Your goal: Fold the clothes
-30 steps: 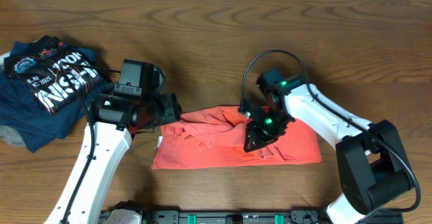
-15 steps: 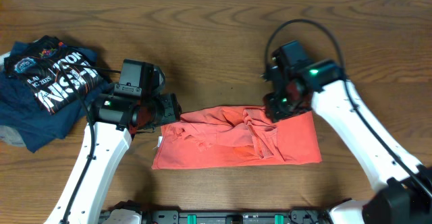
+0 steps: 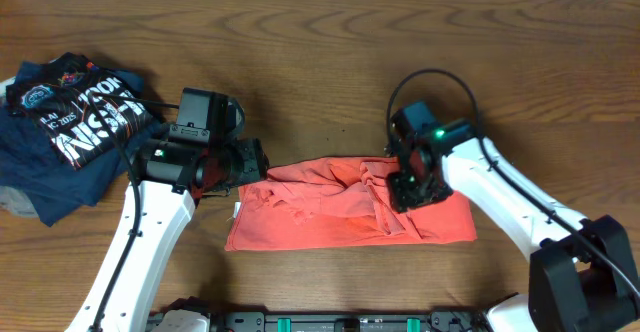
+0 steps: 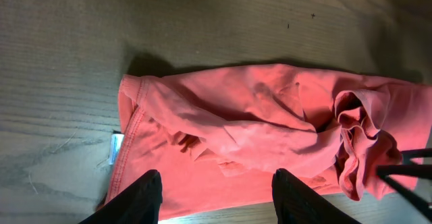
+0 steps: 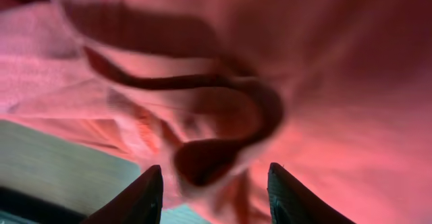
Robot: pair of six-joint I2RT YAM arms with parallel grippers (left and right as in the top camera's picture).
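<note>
The clothes [image 3: 300, 222], a coral-red T-shirt, lie crumpled in a long band across the front middle of the wooden table [image 3: 330, 62], bunched in folds toward the right. My left gripper [image 3: 250, 162] hovers open over the shirt's left end; in the left wrist view its fingers [image 4: 145, 197] stand apart above the flat cloth [image 4: 256, 116], with nothing pinched. My right gripper [image 3: 408, 187] sits low over the bunched right part. The right wrist view shows it open [image 5: 214, 193], close above a raised fold of the shirt [image 5: 337, 82], gripping nothing. No lettering shows.
A pile of folded navy shirts with white lettering [image 3: 70, 122] lies at the back left. A black rail [image 3: 350, 322] runs along the table's front edge. Bare wood surrounds the red shirt on all sides.
My right gripper opened, let go of the shirt's middle, swung up and right, then came back down onto the bunched right part. The folds shifted slightly right. The left arm stayed still.
</note>
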